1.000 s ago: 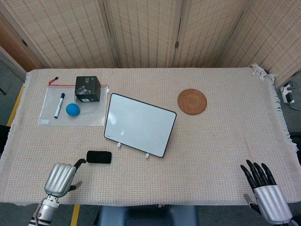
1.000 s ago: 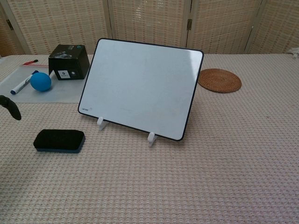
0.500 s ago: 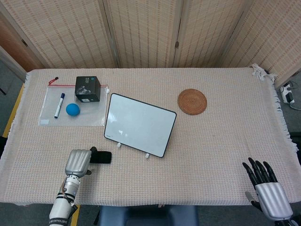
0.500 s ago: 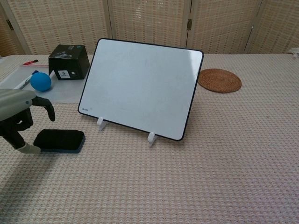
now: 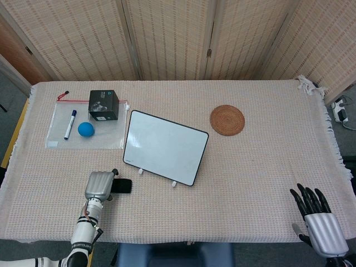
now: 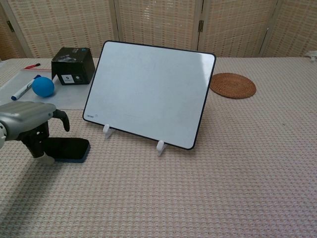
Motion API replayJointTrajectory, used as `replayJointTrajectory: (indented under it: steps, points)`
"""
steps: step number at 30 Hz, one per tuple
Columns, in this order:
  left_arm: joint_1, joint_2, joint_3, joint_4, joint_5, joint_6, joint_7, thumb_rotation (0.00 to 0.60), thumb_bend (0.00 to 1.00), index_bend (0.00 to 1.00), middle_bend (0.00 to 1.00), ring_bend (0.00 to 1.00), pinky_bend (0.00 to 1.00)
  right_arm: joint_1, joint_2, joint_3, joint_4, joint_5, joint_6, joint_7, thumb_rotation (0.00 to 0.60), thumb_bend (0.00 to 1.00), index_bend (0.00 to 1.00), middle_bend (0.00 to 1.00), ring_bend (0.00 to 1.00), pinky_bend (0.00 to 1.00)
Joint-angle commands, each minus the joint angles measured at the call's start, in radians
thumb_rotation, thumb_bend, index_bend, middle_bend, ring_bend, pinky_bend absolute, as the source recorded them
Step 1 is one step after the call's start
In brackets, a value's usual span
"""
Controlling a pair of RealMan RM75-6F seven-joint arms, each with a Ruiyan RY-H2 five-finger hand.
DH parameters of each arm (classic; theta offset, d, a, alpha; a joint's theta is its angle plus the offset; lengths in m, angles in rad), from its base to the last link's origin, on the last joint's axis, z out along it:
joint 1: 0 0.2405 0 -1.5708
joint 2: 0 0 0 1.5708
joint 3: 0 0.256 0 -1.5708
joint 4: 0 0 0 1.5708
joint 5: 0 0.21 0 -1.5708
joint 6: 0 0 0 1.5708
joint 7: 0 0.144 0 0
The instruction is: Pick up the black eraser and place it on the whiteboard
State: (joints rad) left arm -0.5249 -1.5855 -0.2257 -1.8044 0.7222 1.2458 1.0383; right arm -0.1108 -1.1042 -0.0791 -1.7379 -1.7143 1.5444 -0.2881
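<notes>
The black eraser [image 5: 124,186] [image 6: 73,148] lies flat on the cloth in front of the whiteboard's left corner. My left hand [image 5: 100,185] [image 6: 28,120] hovers over its left half with curved fingers arched above it; the thumb sits by its near left edge, and no firm grip shows. The whiteboard [image 5: 166,147] [image 6: 148,91] stands tilted back on two white feet at the table's middle. My right hand [image 5: 320,221] is at the near right corner, fingers spread and holding nothing; it shows in the head view only.
A clear pouch [image 5: 61,139] at the far left carries a black box [image 5: 103,105] [image 6: 73,65], a blue ball [image 5: 85,129] [image 6: 43,87] and a marker [image 5: 70,123]. A round woven coaster [image 5: 227,120] [image 6: 233,85] lies right of the whiteboard.
My left hand has moved right and forward from the table's near left, and now covers the eraser's left half. The eraser has not moved. The right hand has drifted slightly forward and right.
</notes>
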Motion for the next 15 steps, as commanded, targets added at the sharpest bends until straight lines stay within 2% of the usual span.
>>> replayJointTrajectory:
  steps: [1,10,15]
  points:
    - [-0.019,0.004,0.007,0.019,-0.023,-0.007,-0.009,0.600,0.19,0.35,1.00,1.00,1.00,0.006,0.000,0.004,-0.002,0.012,-0.011,-0.002,0.600,0.31,0.00,0.00,0.00,0.00]
    - [-0.056,-0.002,0.035,0.064,-0.039,-0.005,-0.037,0.600,0.20,0.44,1.00,1.00,1.00,0.010,-0.006,0.006,-0.004,0.025,-0.015,-0.013,0.600,0.31,0.00,0.00,0.00,0.00]
    - [-0.070,-0.010,0.050,0.086,-0.035,0.001,-0.056,0.600,0.24,0.50,1.00,1.00,1.00,0.011,-0.007,0.004,-0.006,0.028,-0.016,-0.017,0.600,0.31,0.00,0.00,0.00,0.00]
